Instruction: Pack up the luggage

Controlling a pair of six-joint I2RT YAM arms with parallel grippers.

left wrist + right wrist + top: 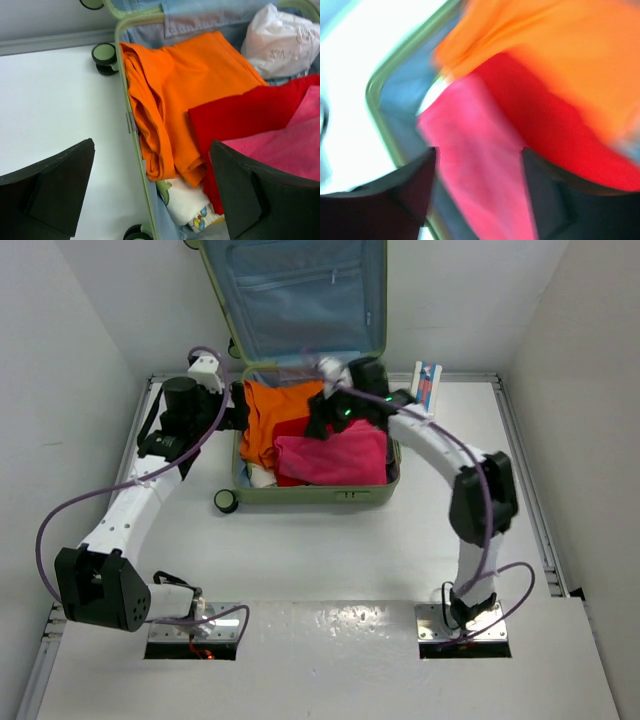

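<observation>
Luggage (310,497) open on worktop (320,560). Left tool (151,146) wide, empty, straddling luggage's left rim: descent risks striking rim, shoving luggage. Right tool (479,152) parted over pink cloth (335,455) inside luggage (view blurred, contact unclear): withdrawal may drag cloth out. Orange garment (190,85) crowds left rim; zip snag likely.

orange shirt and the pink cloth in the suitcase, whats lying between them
A red cloth lies between the orange shirt and the pink cloth inside the luggage, touching both. The left wrist view shows it most clearly.
</observation>
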